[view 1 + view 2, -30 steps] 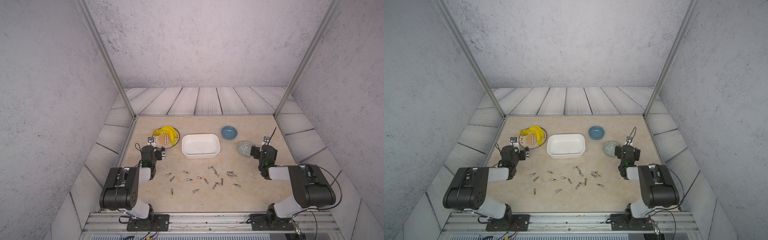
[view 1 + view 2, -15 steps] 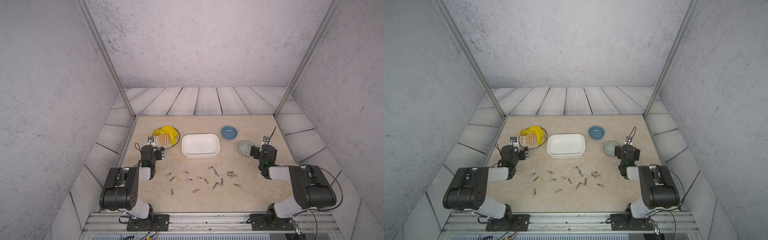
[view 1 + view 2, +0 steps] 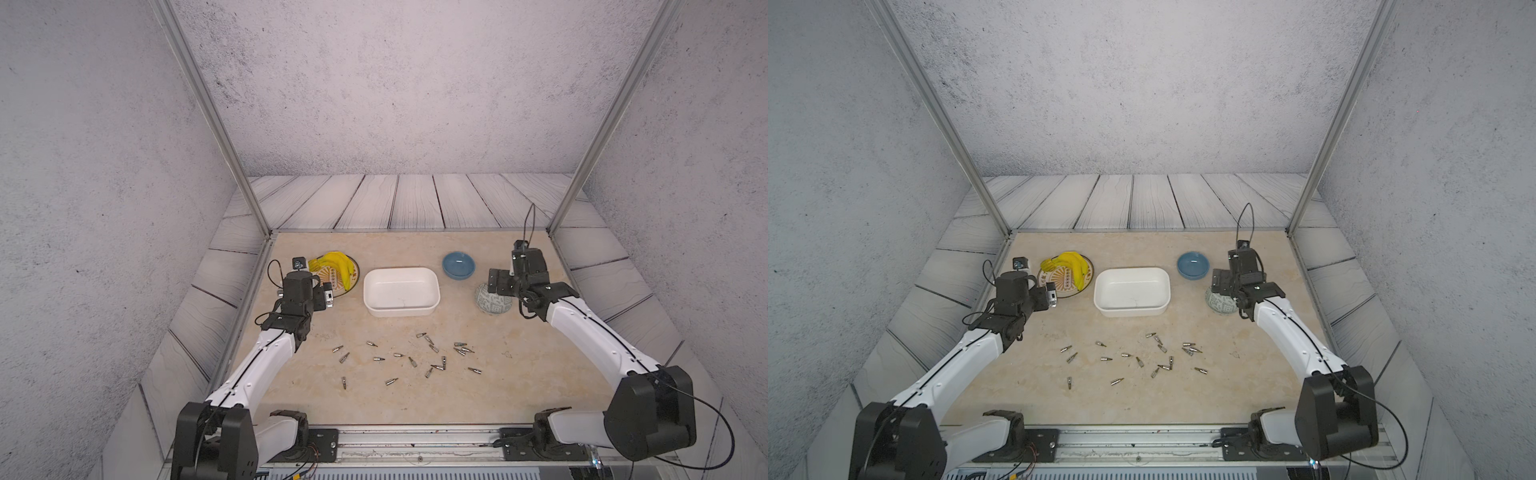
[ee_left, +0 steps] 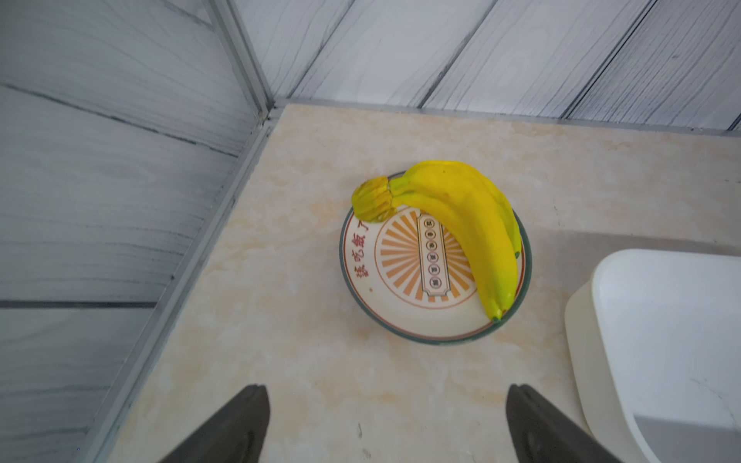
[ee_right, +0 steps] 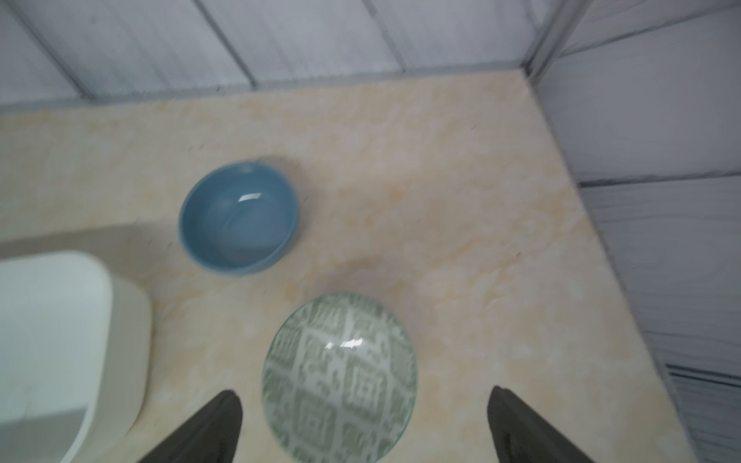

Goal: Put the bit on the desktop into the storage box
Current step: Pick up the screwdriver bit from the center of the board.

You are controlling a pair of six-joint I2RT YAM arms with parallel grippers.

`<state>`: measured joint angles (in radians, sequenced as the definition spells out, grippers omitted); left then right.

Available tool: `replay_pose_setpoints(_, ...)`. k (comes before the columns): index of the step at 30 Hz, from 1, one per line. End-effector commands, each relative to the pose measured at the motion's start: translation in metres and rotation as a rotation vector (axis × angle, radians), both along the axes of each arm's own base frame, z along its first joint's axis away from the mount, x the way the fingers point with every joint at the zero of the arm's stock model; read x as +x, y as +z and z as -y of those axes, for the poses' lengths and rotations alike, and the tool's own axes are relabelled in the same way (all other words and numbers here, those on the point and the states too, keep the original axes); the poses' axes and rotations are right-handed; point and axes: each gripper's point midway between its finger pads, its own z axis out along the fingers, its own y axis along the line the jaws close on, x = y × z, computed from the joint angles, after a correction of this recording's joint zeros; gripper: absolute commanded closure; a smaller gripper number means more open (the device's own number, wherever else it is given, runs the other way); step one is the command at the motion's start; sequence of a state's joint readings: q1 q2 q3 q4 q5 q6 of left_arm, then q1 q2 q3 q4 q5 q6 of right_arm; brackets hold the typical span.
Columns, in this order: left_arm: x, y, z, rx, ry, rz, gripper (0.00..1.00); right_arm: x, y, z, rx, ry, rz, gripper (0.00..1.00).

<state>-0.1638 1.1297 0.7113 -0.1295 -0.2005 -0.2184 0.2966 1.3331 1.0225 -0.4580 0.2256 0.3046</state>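
Where the bits (image 3: 398,355) lie: loose on the desktop (image 3: 415,401), scattered at 6 o'clock of the storage box (image 3: 401,309) and well apart from it.
How a bit will handle: likely light, stiff and hard; smooth metal, so apt to slip or skid away. Too small here to show detail.
Where to take hold: probably across the shank at mid-length, jaws square to its long axis. The lone bits toward 7 o'clock look easier than the touching ones toward 5 o'clock.
Storage box: empty, no bit inside.
Plate (image 4: 361,256): at 9 o'clock of the box, holds a banana (image 4: 473,224).
Blue bowl (image 5: 240,224): at 2 o'clock of the box, empty.
Patterned bowl (image 5: 341,360): at 3 o'clock of the box, nothing seen in it.
Left claw (image 4: 387,401): jaws wide apart, holding nothing, near the plate.
Right claw (image 5: 365,401): jaws wide apart, holding nothing, by the patterned bowl.
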Motion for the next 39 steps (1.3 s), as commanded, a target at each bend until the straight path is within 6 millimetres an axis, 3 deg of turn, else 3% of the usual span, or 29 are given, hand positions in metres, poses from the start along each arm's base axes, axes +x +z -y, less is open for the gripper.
replay_pose_setpoints(1, -0.04, -0.022, -0.001, -0.044, 0.06, -0.149, 0.01, -0.056, -0.018, -0.03, 0.014, 0.065, -0.219, 0.03)
replay_pose_setpoints(5, -0.058, -0.021, 0.009, -0.091, 0.039, -0.179, 0.01, -0.086, -0.029, -0.064, 0.045, 0.187, -0.295, 0.06)
replay_pose_setpoints(12, -0.08, -0.023, 0.029, -0.161, -0.011, -0.244, 0.02, -0.142, -0.058, -0.069, 0.09, 0.195, -0.445, 0.21)
replay_pose_setpoints(18, -0.087, -0.039, 0.041, -0.172, -0.033, -0.283, 0.01, -0.175, -0.089, -0.065, 0.106, 0.193, -0.539, 0.21)
replay_pose_setpoints(32, -0.095, -0.053, 0.051, -0.141, -0.053, -0.32, 0.01, -0.195, -0.136, -0.069, 0.076, 0.221, -0.658, 0.25)
replay_pose_setpoints(39, -0.097, -0.056, 0.051, -0.141, -0.052, -0.325, 0.01, -0.192, -0.146, -0.075, 0.078, 0.247, -0.67, 0.27)
